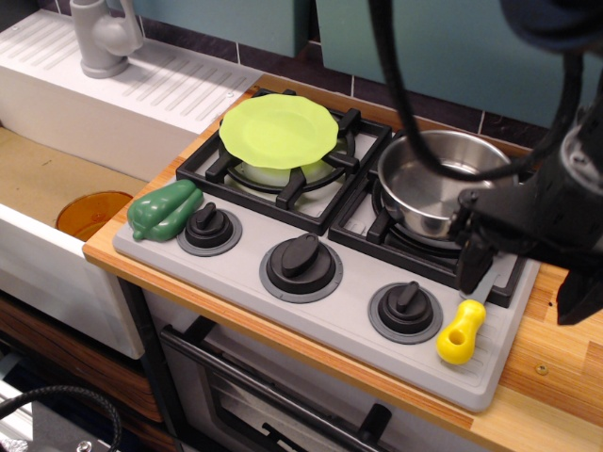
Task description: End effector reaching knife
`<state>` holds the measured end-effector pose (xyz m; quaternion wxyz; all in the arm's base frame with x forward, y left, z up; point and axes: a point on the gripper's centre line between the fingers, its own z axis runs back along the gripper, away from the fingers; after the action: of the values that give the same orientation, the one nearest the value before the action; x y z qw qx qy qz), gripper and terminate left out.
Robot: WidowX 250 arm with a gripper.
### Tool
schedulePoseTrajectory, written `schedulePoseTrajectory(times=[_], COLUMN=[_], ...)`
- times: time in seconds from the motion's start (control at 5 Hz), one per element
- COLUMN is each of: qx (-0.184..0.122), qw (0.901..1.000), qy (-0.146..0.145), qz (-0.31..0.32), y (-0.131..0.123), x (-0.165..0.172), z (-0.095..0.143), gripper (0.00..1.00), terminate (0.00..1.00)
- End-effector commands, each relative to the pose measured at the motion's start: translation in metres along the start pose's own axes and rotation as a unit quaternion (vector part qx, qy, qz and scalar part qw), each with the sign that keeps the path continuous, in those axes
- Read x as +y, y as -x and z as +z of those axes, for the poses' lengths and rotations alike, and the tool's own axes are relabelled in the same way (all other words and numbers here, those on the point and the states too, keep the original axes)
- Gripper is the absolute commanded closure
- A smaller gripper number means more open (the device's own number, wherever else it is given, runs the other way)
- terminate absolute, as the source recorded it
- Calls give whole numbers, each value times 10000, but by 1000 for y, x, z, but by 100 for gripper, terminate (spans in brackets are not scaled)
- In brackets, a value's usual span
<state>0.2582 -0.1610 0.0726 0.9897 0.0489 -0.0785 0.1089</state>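
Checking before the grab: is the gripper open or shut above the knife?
Open. The end effector has its two dark fingers spread wide apart, holding nothing; the knife lies flat on the stove.
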Motion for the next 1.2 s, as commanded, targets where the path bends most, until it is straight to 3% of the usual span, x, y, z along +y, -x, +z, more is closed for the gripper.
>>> schedulePoseTrajectory(times=[0.0, 0.4, 1.0], qx=[-206, -473, -542], qw=[9995, 9985, 9974], qy=[203, 245, 445], qz=[84, 83, 138], y=[-4, -4, -7], x=[-4, 2, 1], z=[-1, -21, -51], gripper=[0, 0, 0], terminate=[0, 0, 0])
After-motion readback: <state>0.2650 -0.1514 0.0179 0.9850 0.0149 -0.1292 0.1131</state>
